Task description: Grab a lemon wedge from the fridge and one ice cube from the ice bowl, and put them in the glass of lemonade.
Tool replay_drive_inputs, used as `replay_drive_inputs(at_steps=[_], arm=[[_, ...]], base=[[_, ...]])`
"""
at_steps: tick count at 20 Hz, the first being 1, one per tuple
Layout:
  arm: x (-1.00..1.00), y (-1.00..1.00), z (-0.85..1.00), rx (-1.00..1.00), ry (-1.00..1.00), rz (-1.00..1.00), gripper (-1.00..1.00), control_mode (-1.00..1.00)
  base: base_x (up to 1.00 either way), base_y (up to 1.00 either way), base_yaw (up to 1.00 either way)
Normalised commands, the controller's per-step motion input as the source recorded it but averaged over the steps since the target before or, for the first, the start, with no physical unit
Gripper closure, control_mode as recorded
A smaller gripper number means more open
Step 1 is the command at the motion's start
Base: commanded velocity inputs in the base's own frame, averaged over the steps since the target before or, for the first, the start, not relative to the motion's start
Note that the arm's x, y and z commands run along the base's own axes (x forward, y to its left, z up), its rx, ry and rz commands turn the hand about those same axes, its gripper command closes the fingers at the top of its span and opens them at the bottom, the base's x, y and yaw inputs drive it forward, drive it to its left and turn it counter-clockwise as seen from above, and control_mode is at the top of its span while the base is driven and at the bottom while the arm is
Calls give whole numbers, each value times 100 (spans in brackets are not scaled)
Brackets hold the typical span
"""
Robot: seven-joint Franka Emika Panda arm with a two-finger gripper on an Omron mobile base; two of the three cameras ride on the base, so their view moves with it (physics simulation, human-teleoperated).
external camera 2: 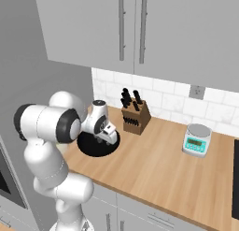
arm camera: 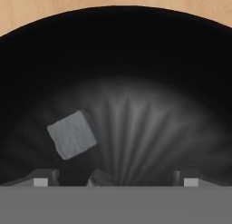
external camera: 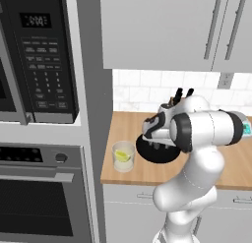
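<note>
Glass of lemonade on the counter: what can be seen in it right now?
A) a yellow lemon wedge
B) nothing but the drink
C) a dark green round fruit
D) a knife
A: in the left base view a yellow lemon wedge sits in the glass of lemonade, next to the ice bowl where the open gripper hovers over an ice cube.

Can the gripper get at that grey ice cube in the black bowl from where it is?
Probably yes. The gripper hangs open just above the ice bowl, and nothing lies between its fingertips and the ice cube, which sits a little to one side.
</note>
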Motion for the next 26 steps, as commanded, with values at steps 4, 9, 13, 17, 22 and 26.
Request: replay_drive_inputs(at_steps=[4,9,13,17,22,26], arm=[[-2,0,-8,0,0,0,-100,-100],[0,0,-14,0,0,0,-100,-100],[0,0,-4,0,1,0,-100,-100],[0,0,-2,0,3,0,100,-100],[0,0,0,0,3,0,100,-100],[0,0,0,0,7,0,100,-100]], base=[[0,0,0],[0,0,0],[0,0,0],[0,0,0],[0,0,0],[0,0,0]])
